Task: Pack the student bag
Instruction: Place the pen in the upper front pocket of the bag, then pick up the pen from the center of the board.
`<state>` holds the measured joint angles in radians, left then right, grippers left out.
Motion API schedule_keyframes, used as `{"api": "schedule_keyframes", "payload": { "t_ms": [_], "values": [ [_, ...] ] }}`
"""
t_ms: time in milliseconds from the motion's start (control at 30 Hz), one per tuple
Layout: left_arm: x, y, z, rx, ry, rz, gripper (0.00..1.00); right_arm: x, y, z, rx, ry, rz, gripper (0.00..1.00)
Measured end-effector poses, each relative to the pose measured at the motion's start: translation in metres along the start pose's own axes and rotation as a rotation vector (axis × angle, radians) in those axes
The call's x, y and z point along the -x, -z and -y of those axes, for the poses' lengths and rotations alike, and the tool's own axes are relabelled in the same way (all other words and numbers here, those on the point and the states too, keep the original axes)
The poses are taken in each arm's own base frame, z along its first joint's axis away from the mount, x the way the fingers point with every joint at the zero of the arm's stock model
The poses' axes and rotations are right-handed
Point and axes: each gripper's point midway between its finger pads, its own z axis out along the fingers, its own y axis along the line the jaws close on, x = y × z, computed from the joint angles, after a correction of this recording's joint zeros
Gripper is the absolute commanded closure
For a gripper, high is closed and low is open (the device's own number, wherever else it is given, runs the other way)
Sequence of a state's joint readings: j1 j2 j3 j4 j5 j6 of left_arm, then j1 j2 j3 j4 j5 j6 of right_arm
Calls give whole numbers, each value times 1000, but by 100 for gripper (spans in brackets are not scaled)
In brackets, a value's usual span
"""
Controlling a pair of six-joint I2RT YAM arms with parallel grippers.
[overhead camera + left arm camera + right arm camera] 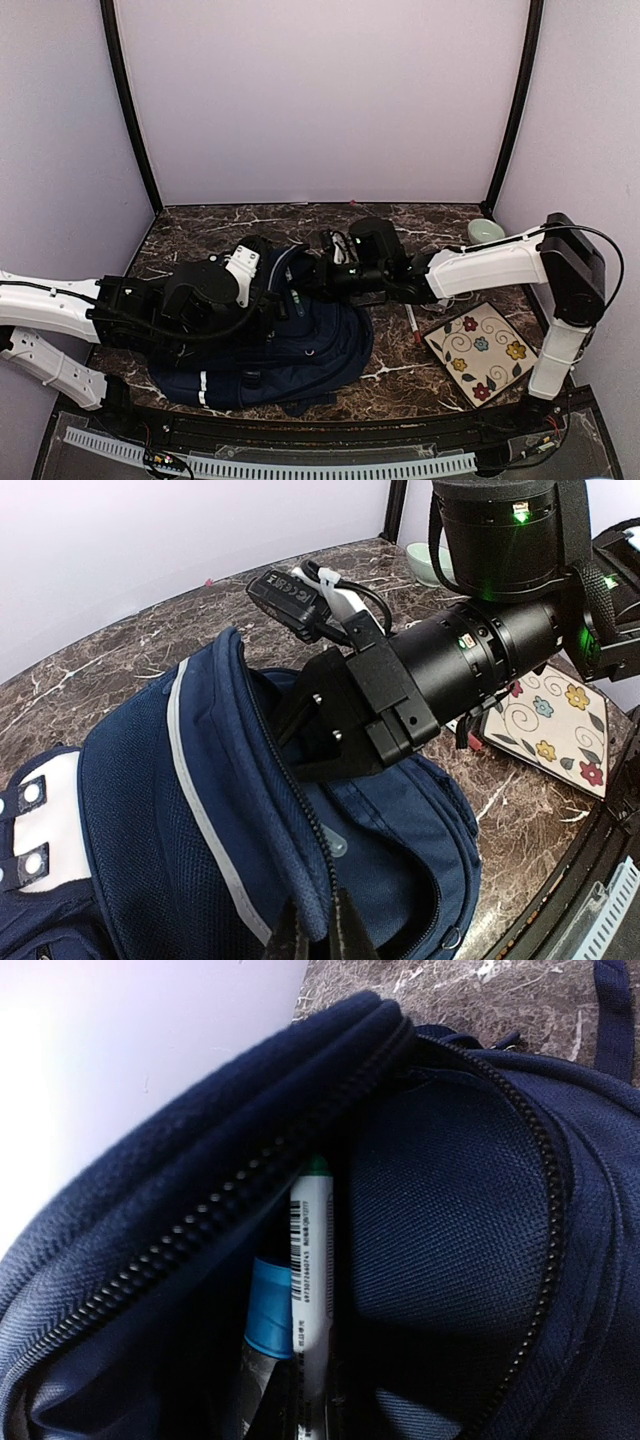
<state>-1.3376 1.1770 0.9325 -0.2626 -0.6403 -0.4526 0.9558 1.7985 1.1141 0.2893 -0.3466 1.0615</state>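
Left fingers (352, 938): pinched shut on the zipper rim of the bag (300, 350)
Right fingers (310, 730): inside the opening, clenched on a white pen (312, 1260)
Position of bag: lying open on the desk (400, 385), between both arms

Overhead; wrist close-ups; bag (300, 345) shared

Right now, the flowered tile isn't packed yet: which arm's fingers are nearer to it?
Right. The right fingers reach into the bag, just left of the tile; the left fingers pinch the bag's rim, farther left.
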Motion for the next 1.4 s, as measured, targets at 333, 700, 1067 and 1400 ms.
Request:
{"api": "schedule_keyframes", "payload": {
  "t_ms": [333, 700, 1067, 1400],
  "values": [
    [-1, -3, 2, 2, -7, -3, 100, 1, -6, -2, -45, 37, -18, 64],
    [-3, -3, 1, 6, 37, -5, 100, 10, 36, -3, -264, 268, 7, 51],
    [-5, -2, -2, 6, 61, -3, 100, 41, 154, 98, -898, 305, 64, 26],
    [-5, -2, -2, 6, 59, -3, 100, -26, 178, 215, -1217, 259, -255, 46]
  ]
}}
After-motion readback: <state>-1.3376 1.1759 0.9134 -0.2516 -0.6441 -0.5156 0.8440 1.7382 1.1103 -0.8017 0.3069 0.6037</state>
